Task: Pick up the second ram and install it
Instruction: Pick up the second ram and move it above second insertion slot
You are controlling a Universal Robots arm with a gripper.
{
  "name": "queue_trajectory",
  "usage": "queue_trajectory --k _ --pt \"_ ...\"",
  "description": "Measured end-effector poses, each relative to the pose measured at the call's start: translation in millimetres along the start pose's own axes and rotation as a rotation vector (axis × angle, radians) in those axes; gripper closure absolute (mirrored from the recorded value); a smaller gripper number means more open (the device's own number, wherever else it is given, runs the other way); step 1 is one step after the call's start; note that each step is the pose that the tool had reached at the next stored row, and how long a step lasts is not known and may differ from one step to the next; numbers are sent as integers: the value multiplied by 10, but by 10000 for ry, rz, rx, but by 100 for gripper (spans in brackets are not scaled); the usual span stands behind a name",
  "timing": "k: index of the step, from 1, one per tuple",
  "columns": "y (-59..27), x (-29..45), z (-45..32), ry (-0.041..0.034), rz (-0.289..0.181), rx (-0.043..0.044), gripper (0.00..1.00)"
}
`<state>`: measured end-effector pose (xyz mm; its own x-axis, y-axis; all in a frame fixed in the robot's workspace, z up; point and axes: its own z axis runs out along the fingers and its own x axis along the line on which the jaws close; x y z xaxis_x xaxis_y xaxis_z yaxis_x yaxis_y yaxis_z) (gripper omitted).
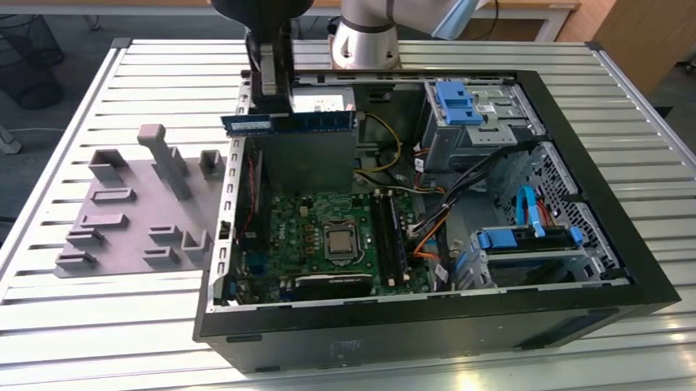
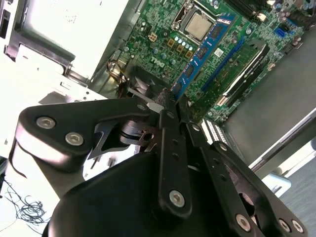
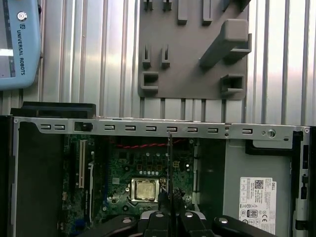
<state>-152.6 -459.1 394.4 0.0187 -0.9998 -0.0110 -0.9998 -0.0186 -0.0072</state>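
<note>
Right now your gripper point(image 1: 272, 102) is clenching the second ram point(image 1: 292, 122), holding it level above the far left part of the open computer case point(image 1: 609, 244). Below, the motherboard point(image 1: 315, 236) is lying exposed, and the grey holder tray point(image 1: 130, 220) is sitting left of the case.

The ram point(image 1: 292, 122) is blue with a paler label; the tool point(image 1: 269, 75) above it is black. Green motherboard point(image 1: 326, 236), black case point(image 1: 435, 334), blue drive clips point(image 1: 455, 102), grey tray point(image 1: 130, 220), and a silver ribbed tabletop point(image 1: 109, 326).
</note>
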Motion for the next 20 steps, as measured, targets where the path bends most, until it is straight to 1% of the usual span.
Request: queue_trajectory --k 20 --pt "-256 5 1 1 -1 0 86"
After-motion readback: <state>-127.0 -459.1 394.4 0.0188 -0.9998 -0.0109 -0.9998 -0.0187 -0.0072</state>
